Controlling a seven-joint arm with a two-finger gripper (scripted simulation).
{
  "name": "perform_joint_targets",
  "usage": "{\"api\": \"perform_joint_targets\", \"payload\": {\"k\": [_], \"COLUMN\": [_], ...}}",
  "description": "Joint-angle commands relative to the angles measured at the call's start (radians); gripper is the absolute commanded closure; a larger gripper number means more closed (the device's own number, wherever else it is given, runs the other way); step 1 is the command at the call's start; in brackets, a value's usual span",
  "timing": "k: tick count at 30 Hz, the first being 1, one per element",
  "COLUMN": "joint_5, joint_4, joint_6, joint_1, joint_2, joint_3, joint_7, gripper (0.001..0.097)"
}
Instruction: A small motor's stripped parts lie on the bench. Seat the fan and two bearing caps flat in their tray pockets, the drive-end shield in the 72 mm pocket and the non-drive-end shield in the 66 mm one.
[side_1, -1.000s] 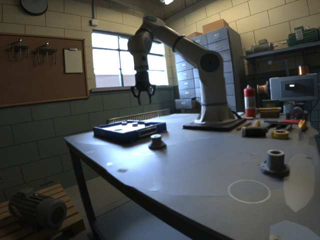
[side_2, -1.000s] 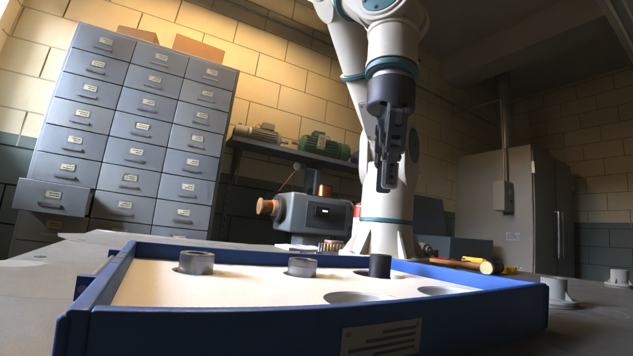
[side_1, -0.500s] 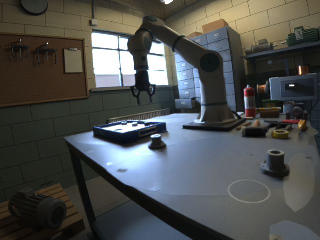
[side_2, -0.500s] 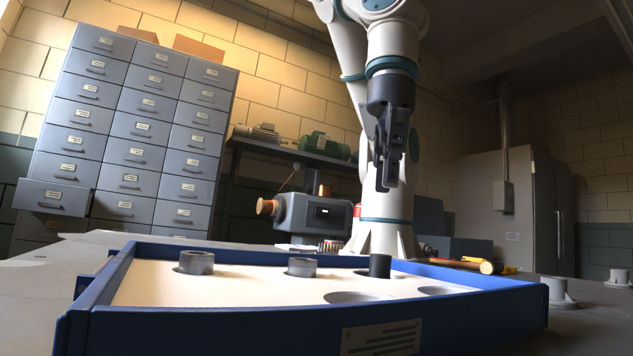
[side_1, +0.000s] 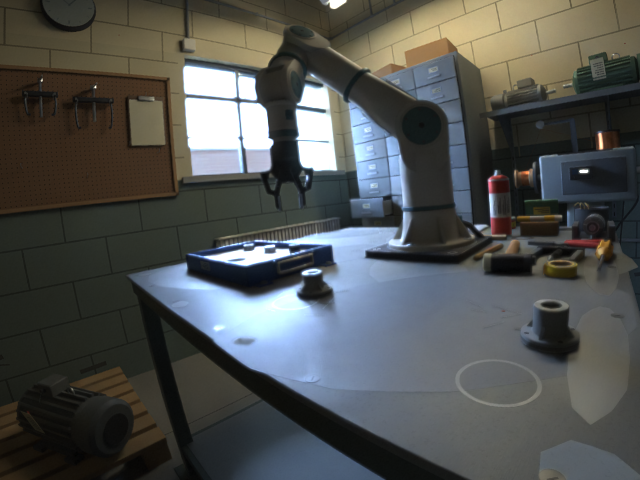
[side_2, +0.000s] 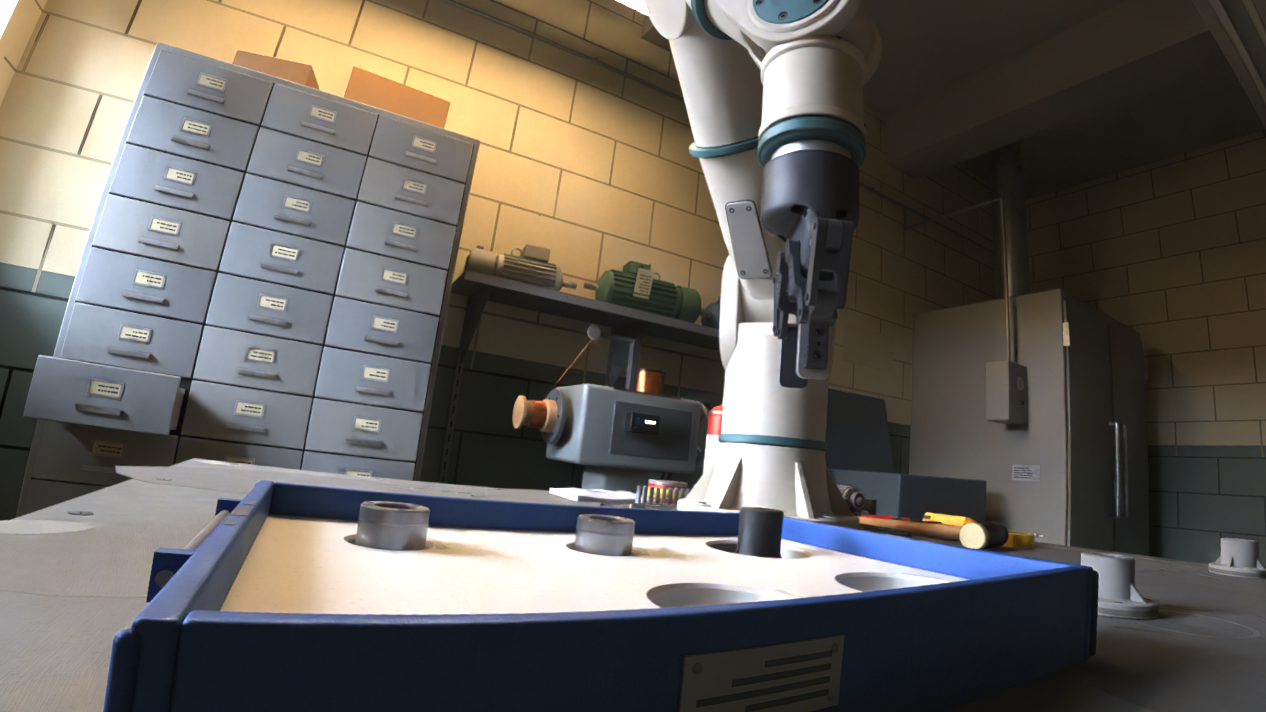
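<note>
Two grey bearing caps and the dark fan sit in pockets along the far row of the blue tray. Two round pockets in the near row are empty. One grey end shield stands on the bench just beside the tray. The other end shield stands farther off, toward the bench's near corner. My gripper hangs high above the tray. It is open and holds nothing.
A drawer cabinet stands behind the bench, one low drawer pulled out. Hand tools and a tape roll lie near the arm's base. A white ring is marked on the bench top.
</note>
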Motion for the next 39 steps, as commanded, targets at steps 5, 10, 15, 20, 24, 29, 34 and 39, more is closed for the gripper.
{"api": "perform_joint_targets", "payload": {"k": [5,10,15,20,24,29,34,39], "joint_5": [-0.018,-0.063,-0.120,-0.158,-0.168,-0.134,-0.104,-0.052], "joint_4": [0.012,-0.025,-0.105,-0.170,-0.184,-0.173,-0.162,-0.148], "joint_6": [-0.040,-0.049,-0.021,0.008,0.013,-0.003,-0.021,-0.041], "joint_1": [-0.174,-0.390,-0.568,-0.663,-0.684,-0.689,-0.696,-0.700], "joint_2": [-0.018,-0.021,-0.007,0.007,0.010,0.029,0.046,0.073], "joint_3": [0.046,0.091,0.123,0.141,0.148,0.151,0.158,0.160], "joint_7": [-0.129,-0.260,-0.334,-0.359,-0.361,-0.394,-0.422,-0.471], "gripper": [0.0421,0.0421,0.0421,0.0421,0.0421,0.0421,0.0421,0.0421]}}
